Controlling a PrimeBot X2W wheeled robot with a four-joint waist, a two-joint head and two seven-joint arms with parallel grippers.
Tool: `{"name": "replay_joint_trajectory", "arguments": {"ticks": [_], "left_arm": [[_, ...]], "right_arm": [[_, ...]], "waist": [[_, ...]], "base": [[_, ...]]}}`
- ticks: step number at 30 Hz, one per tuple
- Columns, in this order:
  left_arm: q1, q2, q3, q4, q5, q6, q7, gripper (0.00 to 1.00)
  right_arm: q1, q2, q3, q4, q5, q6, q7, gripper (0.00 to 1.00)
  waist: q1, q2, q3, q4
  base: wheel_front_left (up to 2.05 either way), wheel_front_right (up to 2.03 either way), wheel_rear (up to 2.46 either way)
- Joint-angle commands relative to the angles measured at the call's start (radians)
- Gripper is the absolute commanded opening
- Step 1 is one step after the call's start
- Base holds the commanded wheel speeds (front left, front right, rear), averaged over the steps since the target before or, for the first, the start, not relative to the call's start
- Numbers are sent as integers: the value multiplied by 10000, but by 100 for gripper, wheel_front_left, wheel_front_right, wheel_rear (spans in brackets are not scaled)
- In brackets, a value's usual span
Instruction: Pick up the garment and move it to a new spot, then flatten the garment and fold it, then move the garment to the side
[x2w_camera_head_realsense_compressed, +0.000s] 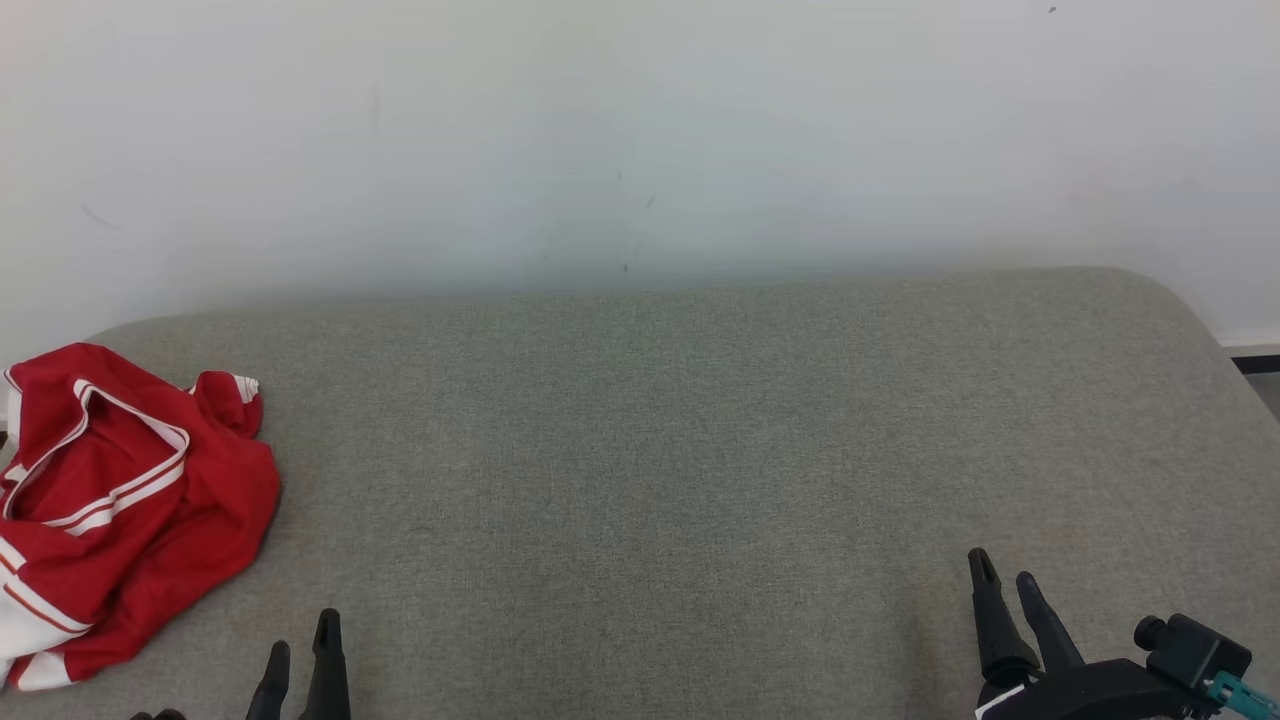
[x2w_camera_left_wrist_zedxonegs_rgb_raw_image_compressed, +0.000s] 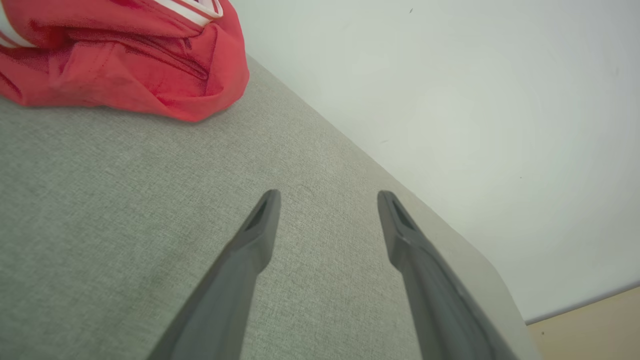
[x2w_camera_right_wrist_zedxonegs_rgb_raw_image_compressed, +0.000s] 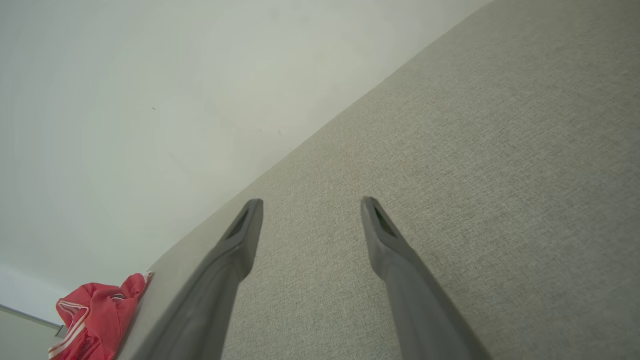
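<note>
The garment is red with white stripes and lies crumpled at the far left of the grey padded table. In the left wrist view the garment fills the top left corner; in the right wrist view the garment shows small at the bottom left. My left gripper stands open at the lower left, just right of the cloth and apart from it, nothing between its fingers. At the lower right, far from the cloth, my right gripper is open and empty, its fingers over bare table.
A pale wall runs along the table's far edge. The table's right corner is rounded, with a strip of floor beyond it. A plain beige surface shows past the table edge in the left wrist view.
</note>
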Motion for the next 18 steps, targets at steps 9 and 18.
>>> {"name": "replay_joint_trajectory", "arguments": {"ticks": [9,18], "left_arm": [[27,73,24,-76,1527,-23,-322,100],[60,82,2,13,2579,-116,-541,100]], "right_arm": [[129,-108,147,-223,-1289,-11,-39,100],[254,-67,227,-269,-2346,-13,-141,100]], "waist": [[0,0,-64,-40],[0,0,-162,-66]], "base": [[0,0,0],[0,0,0]]}}
